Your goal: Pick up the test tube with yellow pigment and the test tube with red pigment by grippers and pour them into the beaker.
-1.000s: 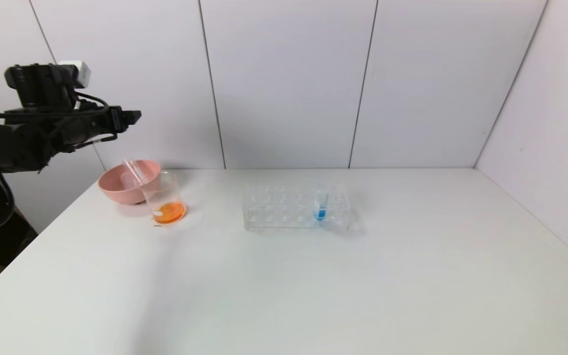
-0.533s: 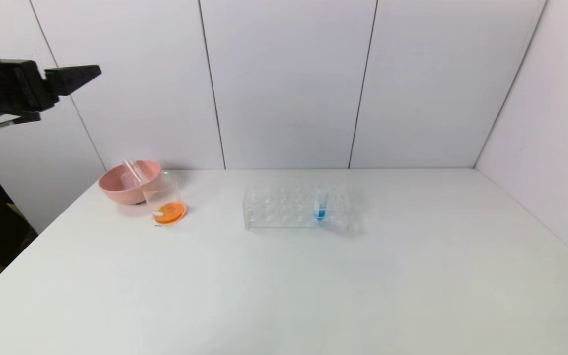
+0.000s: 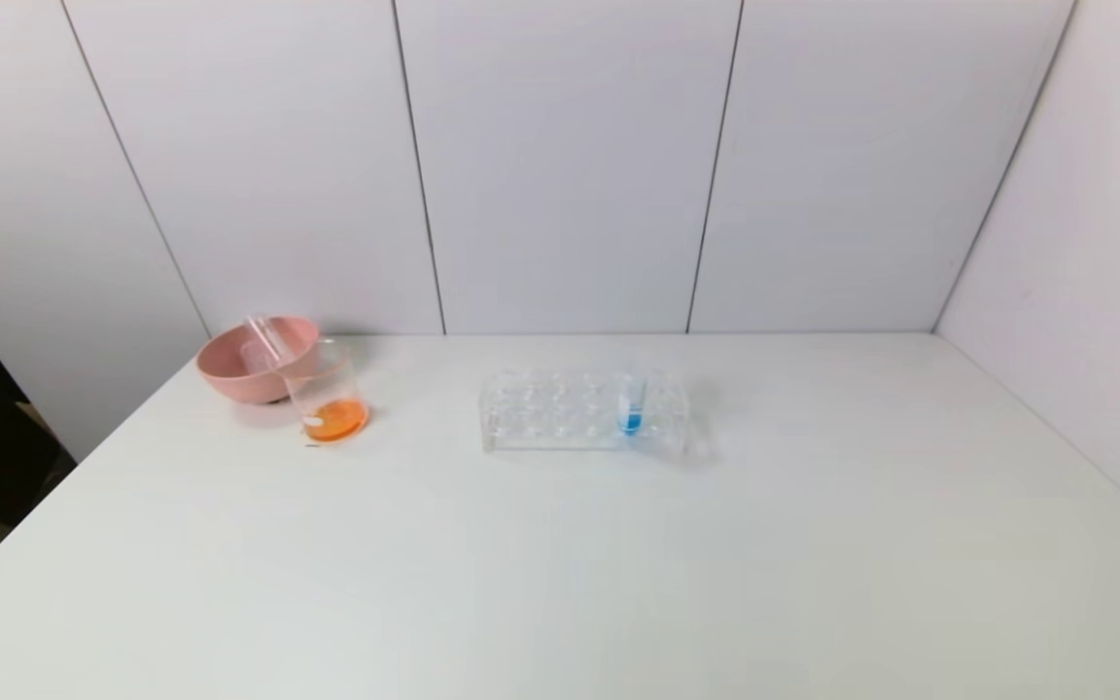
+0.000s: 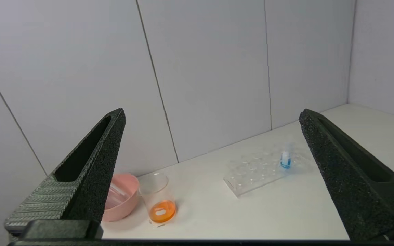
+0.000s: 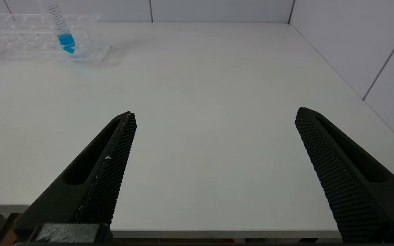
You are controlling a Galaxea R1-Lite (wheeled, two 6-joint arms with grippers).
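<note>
Now we see the beaker (image 3: 327, 394) holding orange liquid, standing just in front of the pink bowl (image 3: 239, 374), where an empty tube (image 3: 266, 338) leans slanted across the rim. We judge both pours done. Our left gripper (image 4: 210, 171), spread wide and empty, hangs off the table's left edge, nearer the beaker, which lies ahead and below it. Our right gripper (image 5: 214, 164), also spread and empty, sits low at the near edge, well apart from the rack (image 3: 584, 410) and its upright blue tube (image 3: 631, 406).
</note>
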